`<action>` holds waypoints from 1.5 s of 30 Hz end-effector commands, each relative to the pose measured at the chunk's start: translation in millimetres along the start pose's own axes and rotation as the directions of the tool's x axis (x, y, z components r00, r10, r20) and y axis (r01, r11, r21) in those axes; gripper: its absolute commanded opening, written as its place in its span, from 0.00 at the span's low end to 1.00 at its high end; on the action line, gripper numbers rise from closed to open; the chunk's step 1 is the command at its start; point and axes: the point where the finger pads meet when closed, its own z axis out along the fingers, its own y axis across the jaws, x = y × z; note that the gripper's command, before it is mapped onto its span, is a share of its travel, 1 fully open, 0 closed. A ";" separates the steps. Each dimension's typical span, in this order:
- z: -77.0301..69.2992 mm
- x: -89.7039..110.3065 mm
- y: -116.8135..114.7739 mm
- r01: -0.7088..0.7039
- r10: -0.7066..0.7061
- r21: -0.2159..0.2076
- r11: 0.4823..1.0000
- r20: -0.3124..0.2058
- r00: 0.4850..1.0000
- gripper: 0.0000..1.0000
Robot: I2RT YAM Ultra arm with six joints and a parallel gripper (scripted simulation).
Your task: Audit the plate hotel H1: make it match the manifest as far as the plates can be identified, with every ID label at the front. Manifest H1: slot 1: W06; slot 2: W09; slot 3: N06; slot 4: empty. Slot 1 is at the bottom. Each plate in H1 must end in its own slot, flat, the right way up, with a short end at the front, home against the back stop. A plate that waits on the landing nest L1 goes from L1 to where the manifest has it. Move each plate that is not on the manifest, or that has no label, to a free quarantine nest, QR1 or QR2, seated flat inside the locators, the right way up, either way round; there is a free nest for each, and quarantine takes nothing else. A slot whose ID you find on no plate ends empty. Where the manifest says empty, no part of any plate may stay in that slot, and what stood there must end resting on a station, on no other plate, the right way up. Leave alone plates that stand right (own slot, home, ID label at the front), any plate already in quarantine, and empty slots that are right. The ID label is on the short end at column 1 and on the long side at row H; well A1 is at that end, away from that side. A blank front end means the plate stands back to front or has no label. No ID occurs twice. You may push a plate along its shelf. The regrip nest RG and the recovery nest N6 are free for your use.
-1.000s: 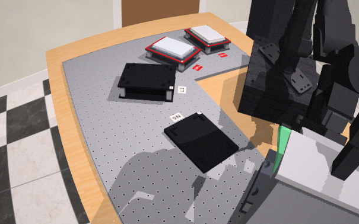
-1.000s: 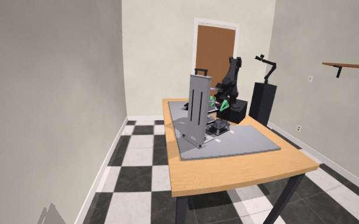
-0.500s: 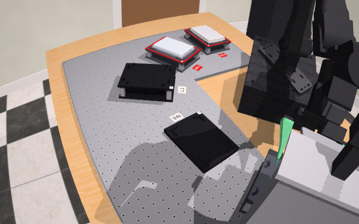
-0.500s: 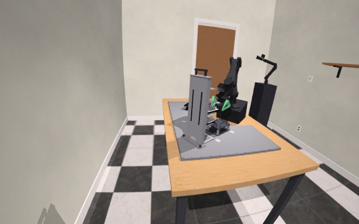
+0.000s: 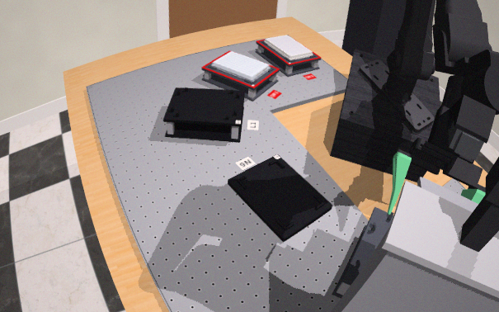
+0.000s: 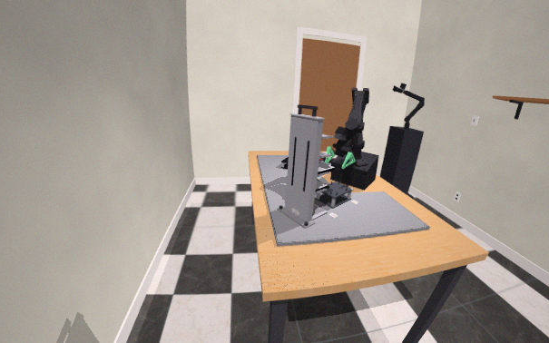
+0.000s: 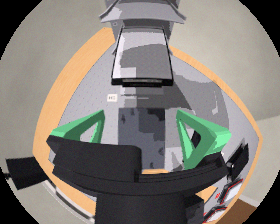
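Observation:
The plate hotel H1 stands at the mat's near edge, and the top view shows only its top. In the wrist view a pale plate lies flat on a shelf, its dark front end facing me; I can read no label. My gripper is open and empty, its green fingers in front of the hotel and a short way back from that plate. The other shelves are hidden. The landing nest L1 is bare.
Two red-rimmed quarantine nests at the back each hold a white plate. The flat black nest N6 lies mid-mat. A raised nest stands beside the hotel. The arm's black base block is on the right.

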 end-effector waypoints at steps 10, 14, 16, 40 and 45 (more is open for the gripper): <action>-18.4 16.2 -2.1 -0.002 0.002 0.009 1.000 0.002 1.000 1.00; -21.3 13.1 -1.7 -0.008 0.008 0.008 1.000 0.013 1.000 1.00; -23.0 20.9 -2.2 -0.002 0.002 0.009 1.000 0.002 1.000 1.00; -23.5 20.7 -1.1 -0.008 0.007 0.007 1.000 0.015 1.000 0.00; -23.5 20.7 -1.1 -0.008 0.007 0.007 1.000 0.015 1.000 0.00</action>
